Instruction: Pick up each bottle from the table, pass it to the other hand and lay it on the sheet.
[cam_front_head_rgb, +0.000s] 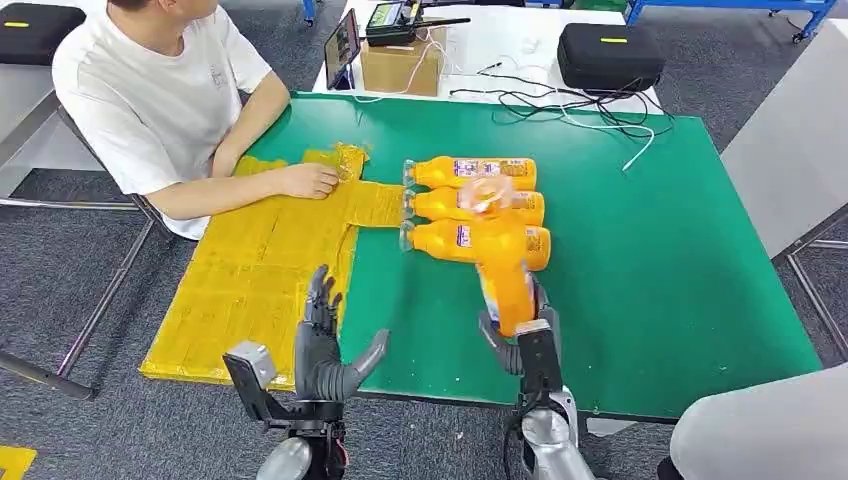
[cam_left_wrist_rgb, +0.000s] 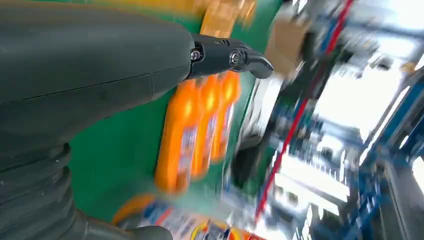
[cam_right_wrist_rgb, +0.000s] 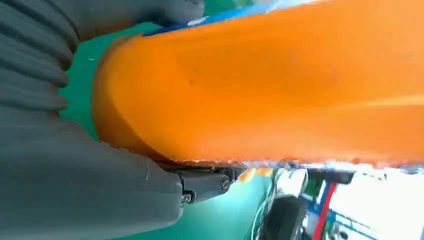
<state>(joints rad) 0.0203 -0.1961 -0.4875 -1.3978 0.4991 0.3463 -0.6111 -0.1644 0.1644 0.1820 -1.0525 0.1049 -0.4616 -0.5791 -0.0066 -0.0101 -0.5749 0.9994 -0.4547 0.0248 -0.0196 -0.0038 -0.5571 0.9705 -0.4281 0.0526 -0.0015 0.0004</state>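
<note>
Bottle (cam_front_head_rgb: 503, 280), rigid, likely full, heavy and slick, gripped near its base by right hand (cam_front_head_rgb: 520, 335); left hand (cam_front_head_rgb: 325, 345) spread, holding nothing, should take the waist.

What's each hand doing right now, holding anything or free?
Left hand: open, fingers spread, holding nothing, near the yellow sheet.
Right hand: gripping an orange bottle, lifted above the green table.

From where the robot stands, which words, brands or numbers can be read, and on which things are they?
None can be read.
Labels on the three lying bottles: blurred.
Label on the held bottle in the right hand: blurred.
Print on the yellow sheet: too small.
Mark on the person's shirt: too small.
</note>
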